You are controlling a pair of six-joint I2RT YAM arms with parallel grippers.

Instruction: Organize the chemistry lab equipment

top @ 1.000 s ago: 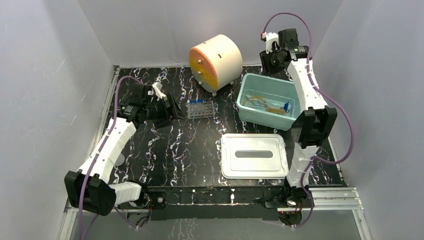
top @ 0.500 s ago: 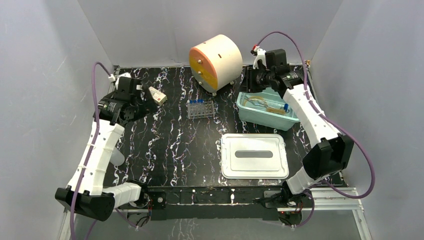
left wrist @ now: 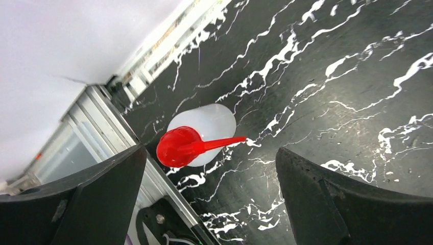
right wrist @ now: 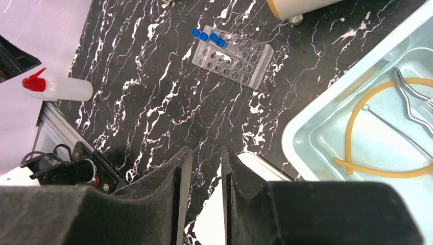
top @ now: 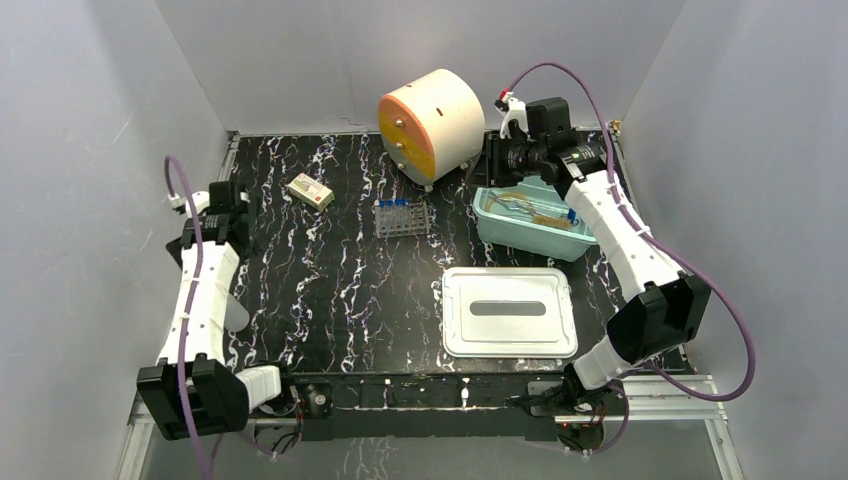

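Far right, over the teal tub (top: 525, 243): right pincer (right wrist: 205, 150) hanging above the tub's far-left corner, camera looking down across the counter (top: 330, 290).
Right pincer: narrowed to a slim gap, nothing between the pads, touching nothing.
Left pincer (left wrist: 212, 150): spread wide and empty, hovering at the far-left edge, with a wash bottle (left wrist: 204, 125) framed between the fingers but well below them.
Wash bottle: white body and red spout cap, at the left edge close to the left arm. Probably the left side's next pick, judging by that line-up.
Tube rack (top: 402, 218): clear, standing mid-counter toward the far side, just near of the drawer cabinet (top: 432, 122).
Blue-capped tubes (right wrist: 207, 37): seated along one edge row of the rack, caps up, likely parked there to stay upright.
Small box (top: 310, 190): flat on the counter at far left, apart from the rack and the left pincer, free of any grip.
Tubing coil (right wrist: 357, 135): tan, curled inside the tub beside metal tongs (right wrist: 411, 94). Gathered there already, by the look of it.
White lid (top: 508, 310): flat on the counter just near of the tub. Off, at a guess, to keep the tub open for loading.
Progress: tubing and tongs in the tub, tubes in the rack, box and bottle loose on the left. Roughly midway, as a judgement.
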